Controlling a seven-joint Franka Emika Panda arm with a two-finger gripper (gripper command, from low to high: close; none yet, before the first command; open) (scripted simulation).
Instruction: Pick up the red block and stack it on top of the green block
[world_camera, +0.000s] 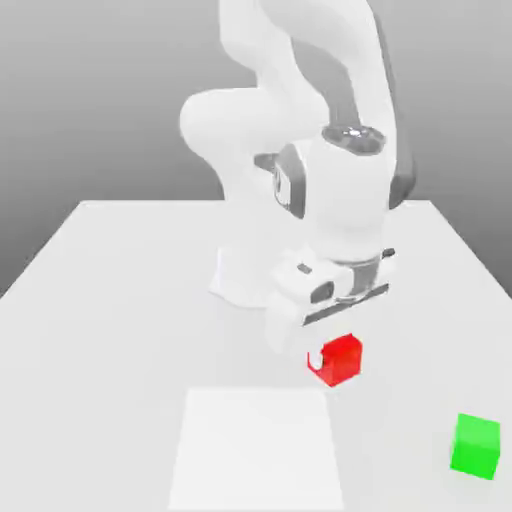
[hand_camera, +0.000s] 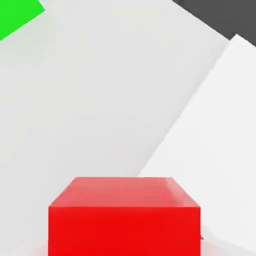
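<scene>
The red block sits between the fingers of my gripper, just under the white hand, near the table's middle. One white fingertip presses against the block's face on the exterior view's left; the other finger is hidden behind the block. In the hand view the red block looms large and close. The green block rests on the table toward the front, on the exterior view's right, well apart from the red one. A corner of the green block also appears in the hand view.
A lighter white square patch lies on the grey table in front of the gripper. The arm's white base stands behind the hand. The table's far edge meets a dark floor in the hand view.
</scene>
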